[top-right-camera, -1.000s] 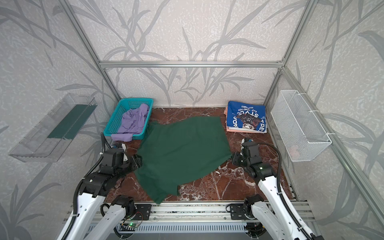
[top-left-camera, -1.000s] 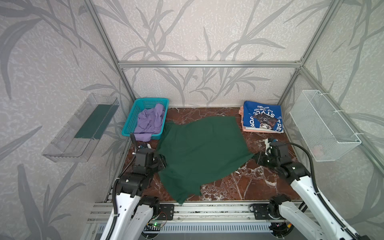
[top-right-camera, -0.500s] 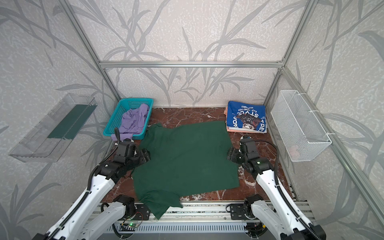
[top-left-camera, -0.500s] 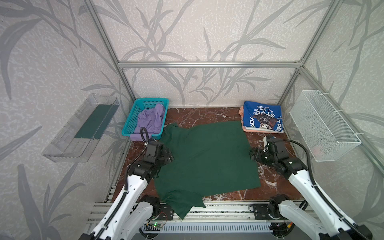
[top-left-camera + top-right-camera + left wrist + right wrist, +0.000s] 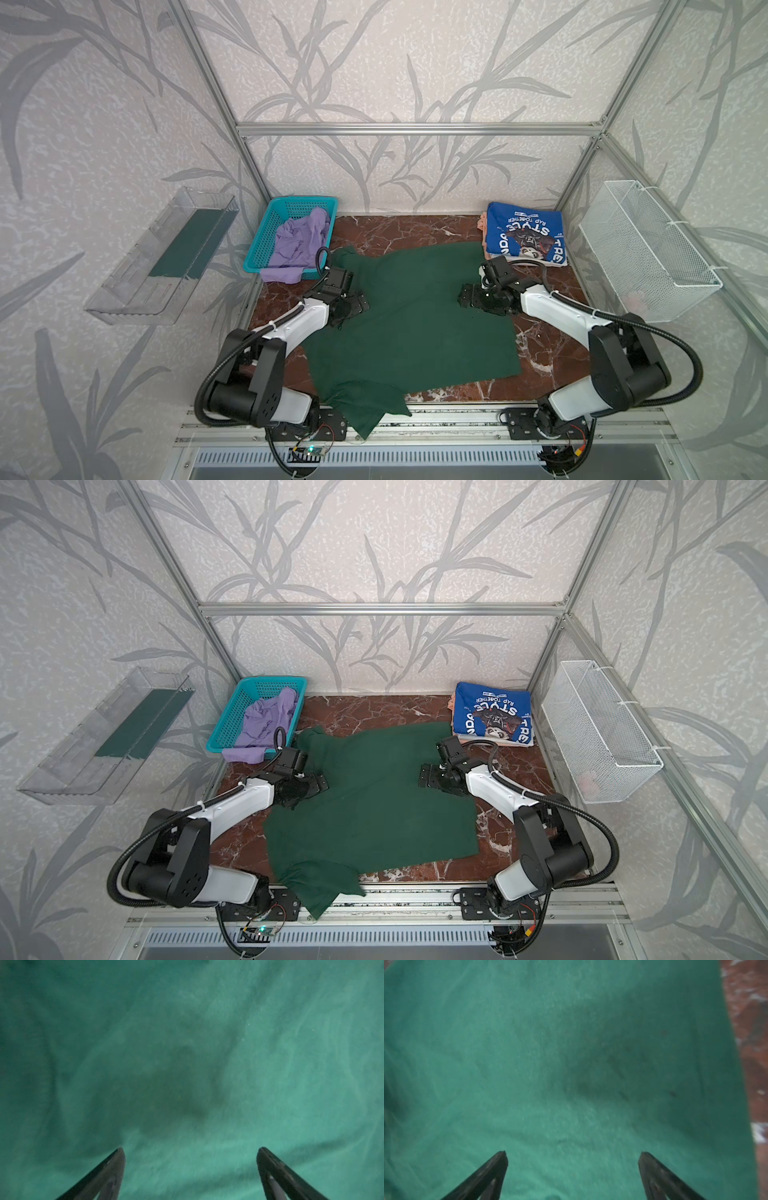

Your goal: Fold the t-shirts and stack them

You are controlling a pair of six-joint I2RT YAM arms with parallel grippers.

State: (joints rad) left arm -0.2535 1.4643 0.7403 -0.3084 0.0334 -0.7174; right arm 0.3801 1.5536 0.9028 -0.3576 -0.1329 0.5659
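Observation:
A dark green t-shirt (image 5: 411,328) (image 5: 370,808) lies spread flat on the marble table, one sleeve hanging over the front rail. My left gripper (image 5: 360,302) (image 5: 319,784) hovers open over its left part; the left wrist view shows only green cloth (image 5: 187,1064) between the spread fingers (image 5: 116,1169). My right gripper (image 5: 464,296) (image 5: 424,776) is open over the shirt's right part, nothing between its fingers (image 5: 652,1172). A lavender t-shirt (image 5: 301,245) (image 5: 268,723) lies crumpled in the basket. A folded blue printed t-shirt (image 5: 525,239) (image 5: 492,717) rests on a peach one (image 5: 483,222) at back right.
The turquoise basket (image 5: 266,232) (image 5: 230,712) stands at the back left. A white wire basket (image 5: 648,257) (image 5: 598,733) hangs on the right wall and a clear tray (image 5: 162,257) on the left wall. Bare marble (image 5: 552,336) shows right of the shirt.
Both grippers carried the green shirt's edge toward the front, spread it flat and opened, letting it go. Both arms then moved inward over the cloth.

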